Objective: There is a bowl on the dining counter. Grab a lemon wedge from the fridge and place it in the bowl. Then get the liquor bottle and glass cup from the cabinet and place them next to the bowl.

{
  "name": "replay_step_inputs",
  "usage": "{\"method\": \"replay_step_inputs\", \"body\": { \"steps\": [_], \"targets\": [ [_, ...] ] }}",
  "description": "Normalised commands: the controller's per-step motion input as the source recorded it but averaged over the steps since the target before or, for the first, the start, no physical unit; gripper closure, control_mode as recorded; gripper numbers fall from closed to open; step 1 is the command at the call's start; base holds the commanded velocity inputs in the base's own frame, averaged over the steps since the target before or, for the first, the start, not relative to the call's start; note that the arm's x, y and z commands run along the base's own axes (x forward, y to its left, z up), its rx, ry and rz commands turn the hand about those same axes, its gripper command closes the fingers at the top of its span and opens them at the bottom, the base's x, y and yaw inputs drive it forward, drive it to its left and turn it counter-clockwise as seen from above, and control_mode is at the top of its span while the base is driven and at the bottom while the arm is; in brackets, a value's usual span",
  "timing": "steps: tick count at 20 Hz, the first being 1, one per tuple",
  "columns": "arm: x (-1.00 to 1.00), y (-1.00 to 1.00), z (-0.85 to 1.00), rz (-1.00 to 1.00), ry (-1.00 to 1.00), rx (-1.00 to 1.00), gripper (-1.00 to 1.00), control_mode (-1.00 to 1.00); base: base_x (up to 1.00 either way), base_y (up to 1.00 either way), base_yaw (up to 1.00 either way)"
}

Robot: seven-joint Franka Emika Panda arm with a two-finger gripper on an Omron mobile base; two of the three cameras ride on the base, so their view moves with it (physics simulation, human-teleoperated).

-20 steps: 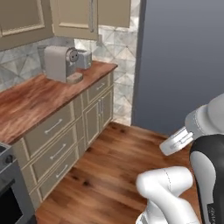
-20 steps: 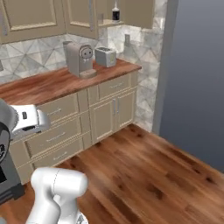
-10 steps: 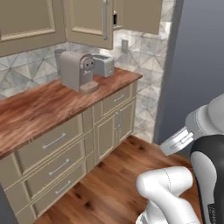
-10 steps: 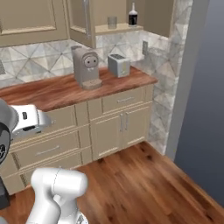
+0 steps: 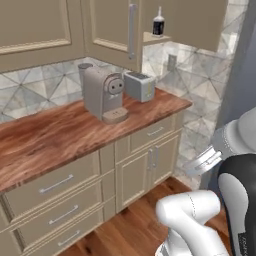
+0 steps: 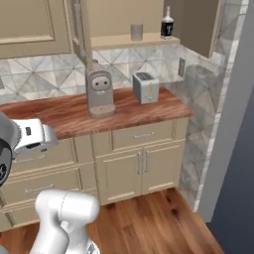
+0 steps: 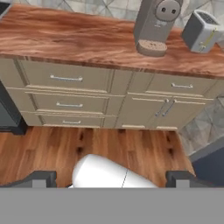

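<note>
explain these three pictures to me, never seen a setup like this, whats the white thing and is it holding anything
The white thing is a robot arm on a base that drives around a computer-drawn kitchen. Two pictures come from cameras riding on that base, one behind the arm to its left, one to its right, so they show the same scene from two sides. The third comes from a camera on the hand, looking past the gripper; its jaws stand wide apart with nothing between them, so nothing is held.

On the wooden counter stand a coffee machine and, beside it, a toaster. Above, a wall cabinet stands open: on its shelf are a dark bottle and a glass cup, set apart from each other. Below the counter are drawers and cupboard doors, all shut.
</note>
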Motion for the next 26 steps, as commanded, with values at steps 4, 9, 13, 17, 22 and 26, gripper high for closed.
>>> {"method": "replay_step_inputs", "body": {
  "steps": [4,9,13,17,22,26],
  "targets": [
    [0.00,0.00,0.00,0.00,0.00,0.00,-1.00,1.00,0.81,-0.40,0.42],
    [0.00,0.00,0.00,0.00,0.00,0.00,-1.00,1.00,0.50,-0.37,0.42],
    [0.00,0.00,0.00,0.00,0.00,0.00,-1.00,1.00,0.42,-0.43,0.40],
    [0.00,0.00,0.00,0.00,0.00,0.00,-1.00,1.00,0.44,-0.57,0.35],
    [0.00,0.00,0.00,0.00,0.00,0.00,-1.00,1.00,0.43,-0.68,0.17],
    [0.00,0.00,0.00,0.00,0.00,0.00,-1.00,1.00,0.37,-0.61,0.08]
  ]
}}
